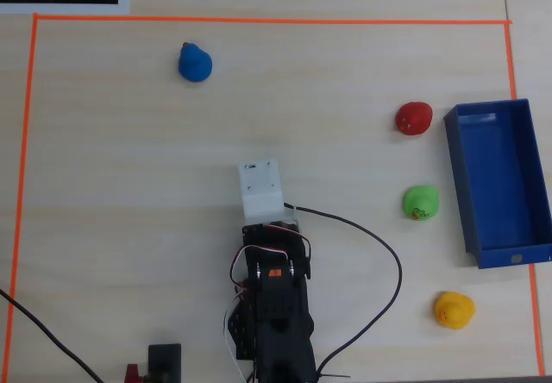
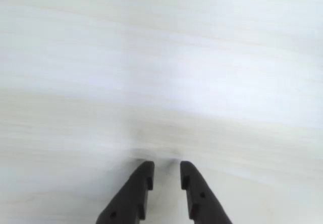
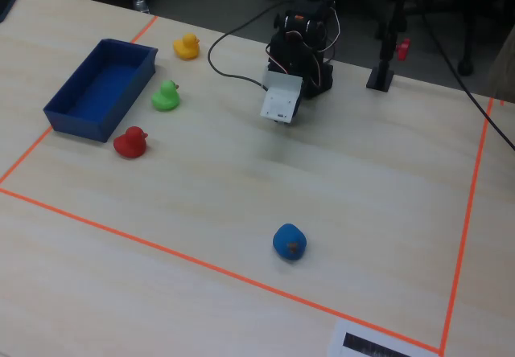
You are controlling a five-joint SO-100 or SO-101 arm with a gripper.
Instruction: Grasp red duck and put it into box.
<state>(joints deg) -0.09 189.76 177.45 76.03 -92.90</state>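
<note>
Pale wood-grain tabletop fills the overhead view, with orange tape marking out a rectangular work area. 4 toy ducks sit inside it. The red duck rests near the right side, just beside the upper left corner of the box, close to it but not touching. Below it along the same wall are the green duck and, further down, the yellow duck; a blue duck sits well apart at the upper left. The box is empty. The arm is folded near the bottom centre with its white wrist housing pointing up the frame, well away from every duck. This looks like a rest pose, so the reach has probably not begun.

From the wrist camera, only bare table shows, slightly blurred, with the gripper entering from the bottom edge. Its 2 black fingers stand a little apart with a narrow gap and nothing between them. No duck is in sight because the camera faces the table straight ahead of the arm, while the red duck lies off to one side.

Seen from the fixed camera opposite, the layout is mirrored: the box is at the left, the red duck just beside its near corner, the green duck and yellow duck behind it, the blue duck alone in the foreground. The arm sits tucked at the far edge; the next move likely calls for a swing toward the red duck and wider fingers.
</note>
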